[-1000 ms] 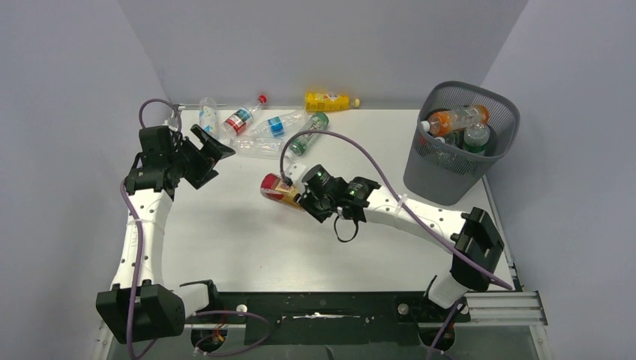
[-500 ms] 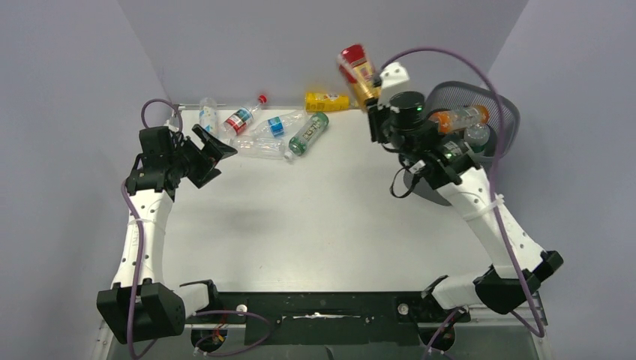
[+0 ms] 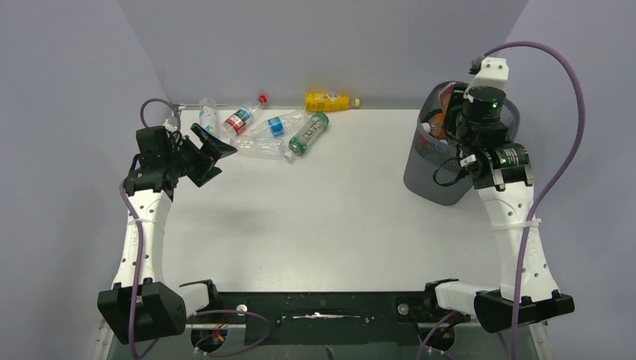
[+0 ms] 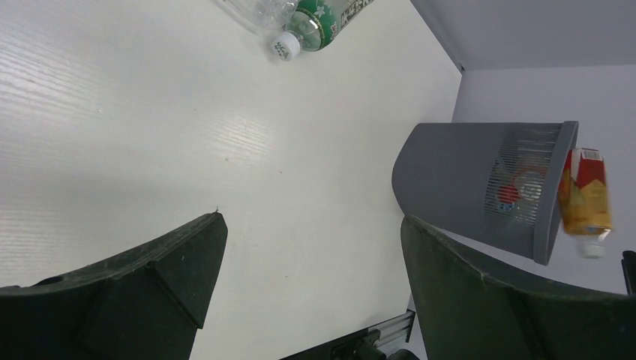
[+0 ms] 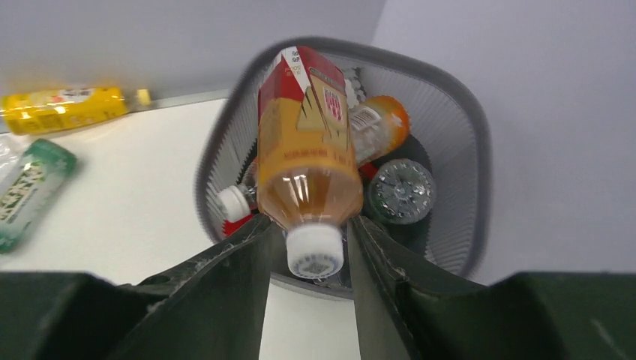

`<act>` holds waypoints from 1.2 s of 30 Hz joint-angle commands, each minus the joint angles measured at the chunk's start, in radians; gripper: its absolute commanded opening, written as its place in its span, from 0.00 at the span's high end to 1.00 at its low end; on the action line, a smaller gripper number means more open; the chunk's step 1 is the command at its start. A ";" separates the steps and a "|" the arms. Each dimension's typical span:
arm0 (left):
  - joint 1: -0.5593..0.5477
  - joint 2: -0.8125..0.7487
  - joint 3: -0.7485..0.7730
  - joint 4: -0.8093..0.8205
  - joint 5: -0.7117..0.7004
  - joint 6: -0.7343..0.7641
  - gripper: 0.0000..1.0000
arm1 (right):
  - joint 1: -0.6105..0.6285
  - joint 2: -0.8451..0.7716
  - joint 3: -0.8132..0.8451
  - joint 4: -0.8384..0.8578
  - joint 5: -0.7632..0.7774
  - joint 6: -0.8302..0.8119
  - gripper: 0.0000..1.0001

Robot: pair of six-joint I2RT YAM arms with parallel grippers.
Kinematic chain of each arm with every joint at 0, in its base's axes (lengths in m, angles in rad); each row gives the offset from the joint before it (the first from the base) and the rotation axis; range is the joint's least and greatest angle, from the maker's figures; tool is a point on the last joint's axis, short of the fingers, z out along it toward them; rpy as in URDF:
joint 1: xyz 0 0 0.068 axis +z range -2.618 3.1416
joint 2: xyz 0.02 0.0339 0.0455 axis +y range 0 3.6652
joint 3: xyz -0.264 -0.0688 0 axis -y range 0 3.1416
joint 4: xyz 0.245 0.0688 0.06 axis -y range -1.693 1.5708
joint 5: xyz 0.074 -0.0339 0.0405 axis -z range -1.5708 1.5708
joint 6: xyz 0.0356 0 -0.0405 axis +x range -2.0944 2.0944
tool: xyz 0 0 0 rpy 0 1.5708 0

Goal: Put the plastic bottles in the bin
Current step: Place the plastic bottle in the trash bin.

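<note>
My right gripper (image 3: 453, 112) hangs over the dark grey mesh bin (image 3: 427, 176), shut on an amber bottle (image 5: 306, 161) with a red label and white cap. The bottle's body points toward the back, nearly level across the bin's mouth (image 5: 465, 127). The bin holds an orange bottle (image 5: 379, 127), a clear bottle (image 5: 401, 191) and a white-capped one (image 5: 234, 202). Several bottles lie at the table's far left: clear (image 3: 208, 116), red-labelled (image 3: 244, 116), blue-labelled (image 3: 277, 124), green (image 3: 309, 133) and yellow (image 3: 326, 101). My left gripper (image 3: 217, 154) is open and empty, just near-left of that group.
The bin stands at the table's far right corner, close to the back and right walls. The left wrist view shows the green bottle's cap (image 4: 286, 46), the bin's side (image 4: 457, 172) and the held amber bottle (image 4: 585, 195). The left wall is close behind the left arm.
My right arm has lifted the amber bottle from the table's middle, swung it up and right, and now holds it over the bin. The left arm has barely moved.
</note>
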 commanded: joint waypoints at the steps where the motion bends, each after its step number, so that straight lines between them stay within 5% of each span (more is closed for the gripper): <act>1: 0.010 -0.008 -0.009 0.079 0.048 0.018 0.13 | -0.108 -0.066 -0.065 0.021 -0.044 0.063 0.59; 11: 0.011 -0.014 -0.026 0.087 0.071 0.020 0.13 | -0.240 -0.113 -0.150 0.039 -0.190 0.099 0.54; 17: 0.011 -0.025 -0.058 0.170 0.133 0.008 0.11 | -0.238 -0.095 -0.076 0.032 -0.341 0.093 0.24; 19: 0.009 -0.023 -0.070 0.212 0.160 0.004 0.10 | -0.229 -0.089 -0.065 0.041 -0.440 0.093 0.00; 25: -0.052 0.040 -0.042 0.263 0.143 0.039 0.10 | -0.105 -0.079 -0.067 0.099 -0.626 0.177 0.02; 30: -0.234 0.172 0.103 0.185 -0.038 0.144 0.10 | -0.016 0.010 0.017 0.036 -0.718 0.247 0.02; 36: -0.350 0.342 0.241 0.092 -0.271 0.247 0.10 | 0.090 0.062 0.022 -0.066 -0.659 0.241 0.02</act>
